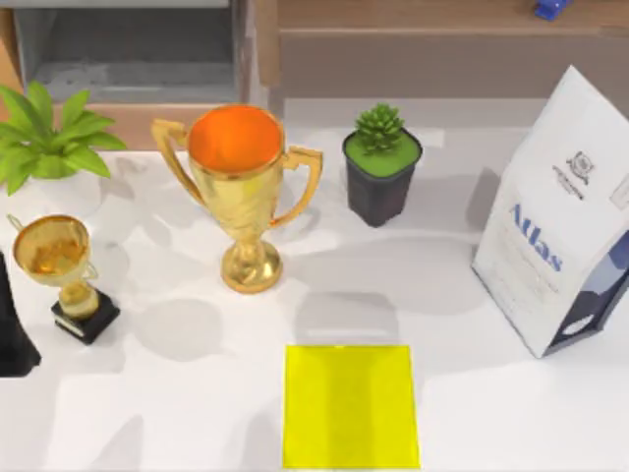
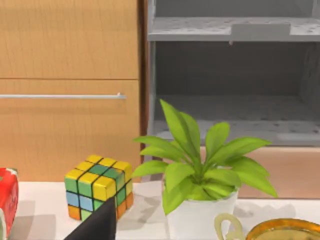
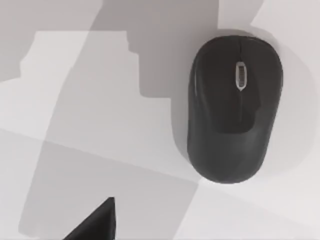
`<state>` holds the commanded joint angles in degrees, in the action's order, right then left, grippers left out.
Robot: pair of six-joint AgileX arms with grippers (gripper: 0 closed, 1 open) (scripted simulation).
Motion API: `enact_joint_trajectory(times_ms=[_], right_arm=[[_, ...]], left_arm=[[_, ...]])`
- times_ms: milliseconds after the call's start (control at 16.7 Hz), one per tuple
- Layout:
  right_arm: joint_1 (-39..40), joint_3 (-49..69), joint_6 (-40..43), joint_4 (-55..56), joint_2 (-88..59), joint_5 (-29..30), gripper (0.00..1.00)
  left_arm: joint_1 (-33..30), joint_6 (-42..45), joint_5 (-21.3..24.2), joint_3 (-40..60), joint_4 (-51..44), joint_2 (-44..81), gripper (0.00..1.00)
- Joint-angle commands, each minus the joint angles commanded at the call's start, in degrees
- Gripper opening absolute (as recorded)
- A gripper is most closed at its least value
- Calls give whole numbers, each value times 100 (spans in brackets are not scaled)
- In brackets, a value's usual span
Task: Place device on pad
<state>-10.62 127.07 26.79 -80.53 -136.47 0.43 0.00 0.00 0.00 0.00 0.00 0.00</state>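
A yellow pad lies flat at the near edge of the white counter, bare. The device, a black computer mouse, rests on plain counter beneath the right wrist camera, its long axis running roughly up the picture with the scroll wheel at the far end. A dark jaw tip shows at that view's edge, off the mouse; whether the jaws are spread cannot be told. The right arm seems nearer. Farther back stand a gold trophy and a potted succulent.

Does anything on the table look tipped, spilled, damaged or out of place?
Nothing stands out. The big trophy, small trophy, potted succulent and coffee bag stand upright; the yellow pad lies flat and bare; the mouse rests flat on the table.
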Motion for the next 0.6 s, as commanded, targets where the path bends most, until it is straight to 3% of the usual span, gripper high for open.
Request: enact_joint_trajectory(times_ms=[360, 600], right_arm=[[23, -103, -14, 102, -11, -2, 100], [16, -842, -16, 985, -125, 1, 100]], left_arm=[[0, 0, 0, 0, 0, 0, 100], [0, 0, 0, 0, 0, 0, 100]])
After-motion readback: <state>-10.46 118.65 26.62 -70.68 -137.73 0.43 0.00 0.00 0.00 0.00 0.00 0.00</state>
